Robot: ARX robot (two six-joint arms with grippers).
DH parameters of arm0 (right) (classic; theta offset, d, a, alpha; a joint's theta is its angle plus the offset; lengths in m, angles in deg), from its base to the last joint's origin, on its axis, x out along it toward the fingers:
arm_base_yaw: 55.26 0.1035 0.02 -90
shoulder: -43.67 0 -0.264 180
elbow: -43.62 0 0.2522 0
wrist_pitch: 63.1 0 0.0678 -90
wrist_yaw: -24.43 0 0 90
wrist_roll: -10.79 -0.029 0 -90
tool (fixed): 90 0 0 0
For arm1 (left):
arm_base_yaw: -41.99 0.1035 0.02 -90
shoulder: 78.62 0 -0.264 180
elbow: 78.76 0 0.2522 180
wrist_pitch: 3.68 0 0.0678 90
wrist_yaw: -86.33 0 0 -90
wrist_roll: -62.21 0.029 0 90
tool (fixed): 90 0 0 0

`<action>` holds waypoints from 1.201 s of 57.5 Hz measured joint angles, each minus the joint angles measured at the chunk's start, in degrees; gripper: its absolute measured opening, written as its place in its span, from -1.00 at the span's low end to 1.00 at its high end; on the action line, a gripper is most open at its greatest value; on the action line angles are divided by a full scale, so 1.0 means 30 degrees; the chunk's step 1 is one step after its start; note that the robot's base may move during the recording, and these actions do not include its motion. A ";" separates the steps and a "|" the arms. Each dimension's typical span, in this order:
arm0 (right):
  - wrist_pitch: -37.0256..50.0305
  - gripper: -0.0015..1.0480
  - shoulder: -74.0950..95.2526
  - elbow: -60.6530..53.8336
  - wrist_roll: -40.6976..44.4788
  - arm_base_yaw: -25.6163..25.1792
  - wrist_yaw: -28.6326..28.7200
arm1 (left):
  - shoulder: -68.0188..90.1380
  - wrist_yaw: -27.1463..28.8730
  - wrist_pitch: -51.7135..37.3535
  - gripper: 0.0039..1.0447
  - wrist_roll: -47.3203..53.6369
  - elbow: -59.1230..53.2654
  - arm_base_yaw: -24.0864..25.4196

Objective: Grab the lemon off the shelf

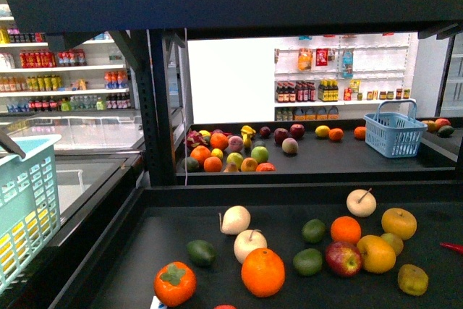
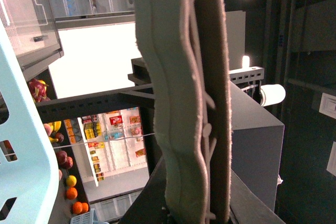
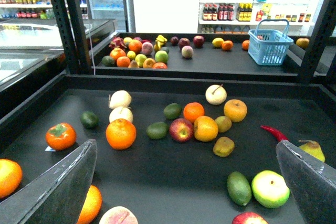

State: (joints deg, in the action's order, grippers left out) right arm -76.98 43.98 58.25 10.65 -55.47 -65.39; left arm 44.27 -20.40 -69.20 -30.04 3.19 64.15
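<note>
The black shelf [image 1: 304,195] fills the lower half of the front view, its dark tray strewn with fruit. A pale blue basket [image 1: 25,208] is seen at the left edge.

In the right wrist view the right gripper [image 3: 185,145] is held with its fingers wide apart at the lower corners of the frame, with nothing between them. In the left wrist view the left gripper [image 2: 202,77] is shown with its pads pressed together, and the basket's handle is seen caught between them.

The lemon [image 1: 393,242] is judged, not with certainty, to be the small oval yellowish fruit at the lower right of the front view. It is tucked between a round golden fruit [image 1: 398,222] and an orange-yellow fruit [image 1: 376,253].

The approach is judged to be the step in hand, as the lemon is not yet grasped. For the next move, the right gripper would need to be lowered over the lemon, with its fingers placed clear of the crowding neighbours.
</note>
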 joint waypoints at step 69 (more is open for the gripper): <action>0.0000 0.95 0.0000 0.0000 0.0000 0.0000 0.0000 | -0.2463 -0.2652 0.4641 0.86 0.3891 -0.1224 0.0350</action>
State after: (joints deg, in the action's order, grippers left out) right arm -76.98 43.98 58.25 10.65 -55.47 -65.39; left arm 36.88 -28.35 -55.28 -18.36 -0.49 65.20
